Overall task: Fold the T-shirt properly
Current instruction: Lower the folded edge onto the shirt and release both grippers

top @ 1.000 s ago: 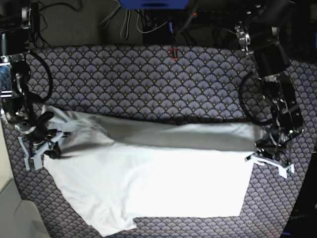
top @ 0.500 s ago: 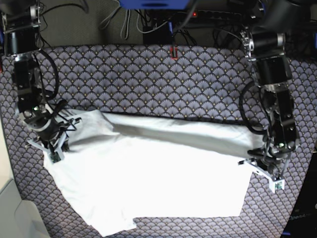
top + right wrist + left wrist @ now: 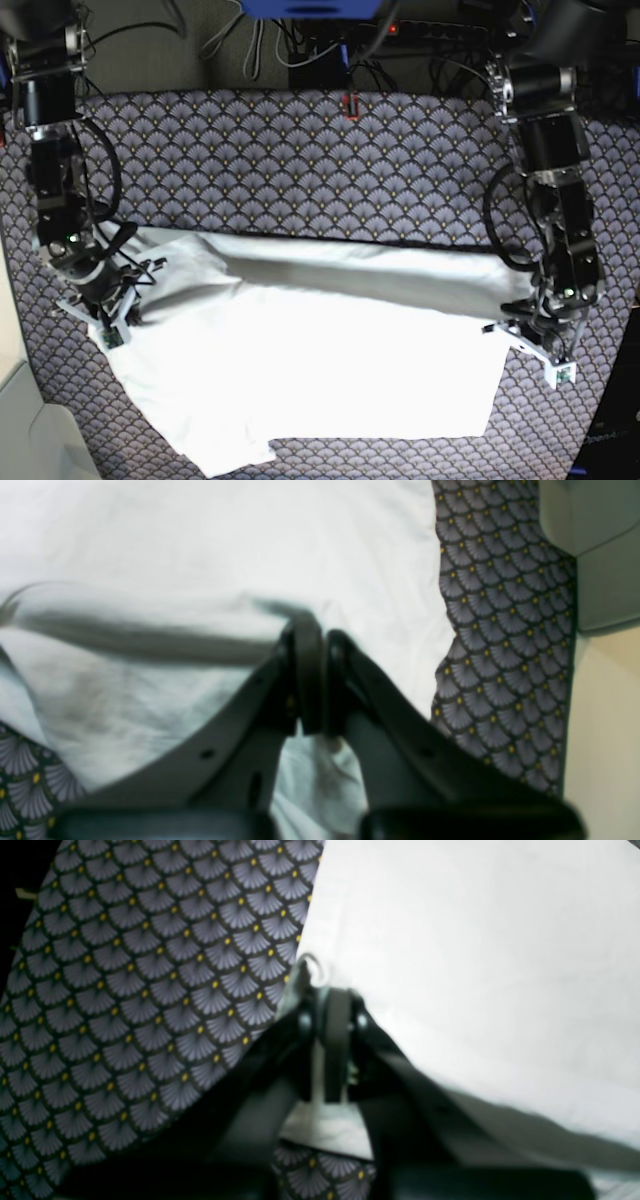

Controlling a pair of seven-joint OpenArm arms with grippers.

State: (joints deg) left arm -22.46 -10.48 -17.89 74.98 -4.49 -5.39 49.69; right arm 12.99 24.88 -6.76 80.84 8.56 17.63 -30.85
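Change: both arms have shifted only slightly and still hold the lifted far edge of the T-shirt [image 3: 330, 350] about where it was, the fold no tauter than a second ago.
Left tool [image 3: 330, 1005]: clenched on the T-shirt's edge (right side of the base view).
Right tool [image 3: 310, 645]: clenched on the cloth near the sleeve.
T-shirt: spread over the patterned worktop [image 3: 300, 160], between both tools.
Around: cables [image 3: 250, 40] behind the worktop.

Table [image 3: 300, 160] under a fan-patterned cloth.
You see the white T-shirt [image 3: 330, 370] lying spread across its near half, partly folded.
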